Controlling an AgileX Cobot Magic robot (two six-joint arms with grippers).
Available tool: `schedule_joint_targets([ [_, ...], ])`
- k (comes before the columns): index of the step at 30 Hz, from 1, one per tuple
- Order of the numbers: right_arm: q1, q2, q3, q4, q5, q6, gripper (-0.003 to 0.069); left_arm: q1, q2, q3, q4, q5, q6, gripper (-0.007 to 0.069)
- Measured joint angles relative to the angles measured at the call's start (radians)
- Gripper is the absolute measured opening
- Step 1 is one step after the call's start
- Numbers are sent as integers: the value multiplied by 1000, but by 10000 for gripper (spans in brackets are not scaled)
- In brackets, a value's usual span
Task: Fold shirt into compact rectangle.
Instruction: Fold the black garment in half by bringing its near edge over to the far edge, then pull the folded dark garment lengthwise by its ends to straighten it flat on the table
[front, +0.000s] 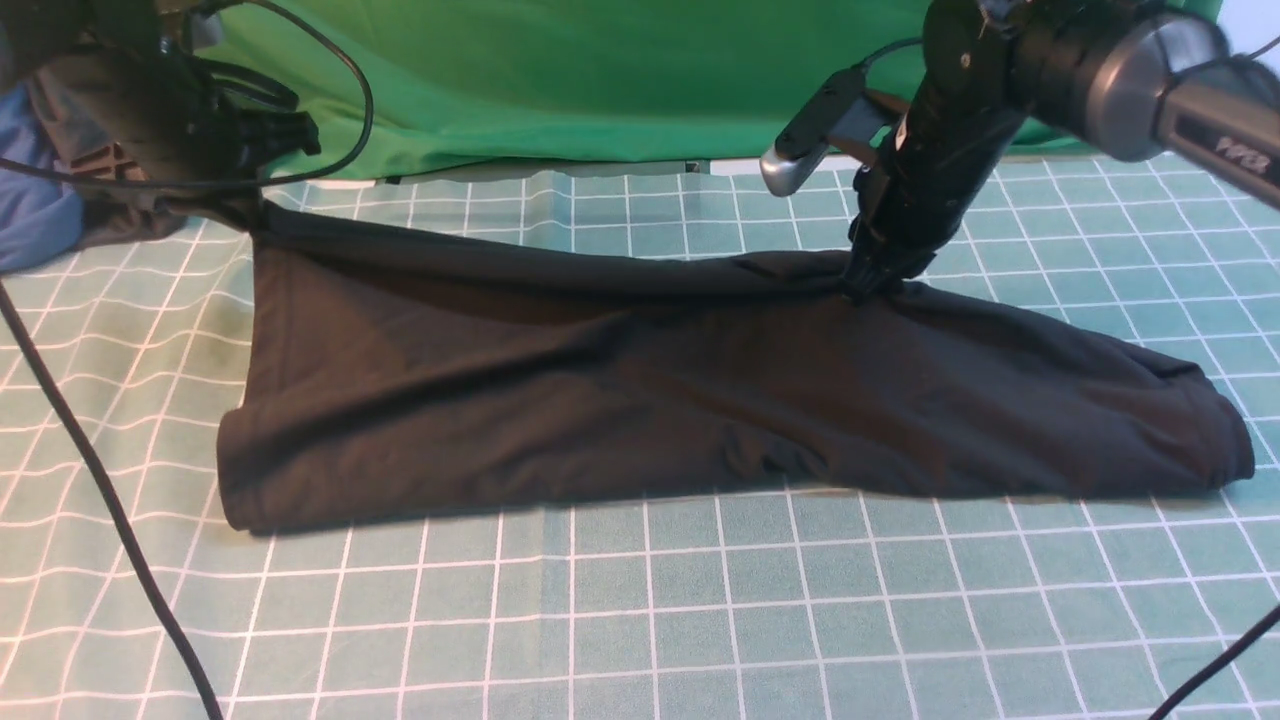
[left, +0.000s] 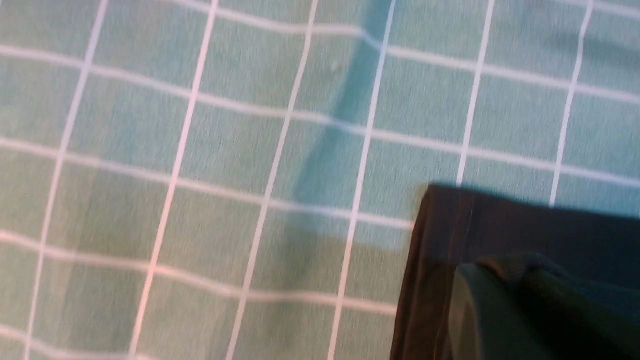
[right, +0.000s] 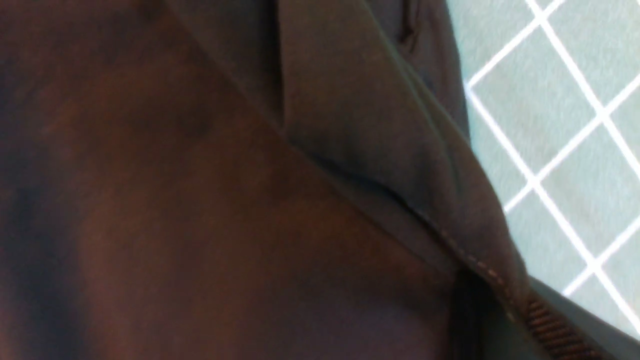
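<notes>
The black shirt (front: 640, 390) lies folded into a long band across the grid-patterned table cover (front: 640, 600). Its rear edge is lifted taut between both arms. My left gripper (front: 245, 210) is shut on the shirt's far left corner, well above the table. In the left wrist view a hemmed corner of the shirt (left: 450, 240) hangs beside one of its fingers (left: 480, 310). My right gripper (front: 872, 285) is shut on the rear edge right of centre. The right wrist view is filled with folds of the shirt (right: 350, 125) and a stitched seam running into the jaws.
A bright green cloth (front: 600, 80) hangs along the back. A blue and dark bundle (front: 40, 210) sits at the far left edge. A black cable (front: 100, 480) crosses the table on the left, another at the lower right corner (front: 1220, 660).
</notes>
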Motion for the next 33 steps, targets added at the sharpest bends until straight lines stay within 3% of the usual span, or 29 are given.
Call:
schedule_joint_targets([
  [6, -1, 43, -3, -2, -71, 6, 74, 0, 22, 0, -3, -52, -3, 20],
  [9, -1, 54, -3, -4, -140, 57, 164, 0, 30, 0, 9, -73, -4, 62],
  [10, -2, 55, -7, -5, -179, 89, 244, 0, 30, -3, 17, -82, -4, 98],
  [14, -2, 55, -73, -6, -161, 138, 393, 0, 31, -38, 43, -75, -7, 225],
  [18, -2, 55, -207, -16, 1, 215, 438, 0, 20, -121, 24, 32, -5, 296],
  [21, -2, 53, -281, 28, 127, 250, 374, -4, -7, -166, -52, 113, 50, 248],
  [24, -1, 49, -310, 187, 199, 181, 160, -40, -29, -175, -147, 180, 164, 112],
  [26, 4, 60, -310, 301, 214, 138, 68, -75, -33, -158, -171, 198, 200, 47],
  [29, 22, 99, -310, 438, 218, 92, 27, -130, -33, -102, -187, 206, 220, 11],
  [33, 52, 169, -310, 481, 205, 54, 18, -170, -27, -28, -187, 188, 234, 3],
])
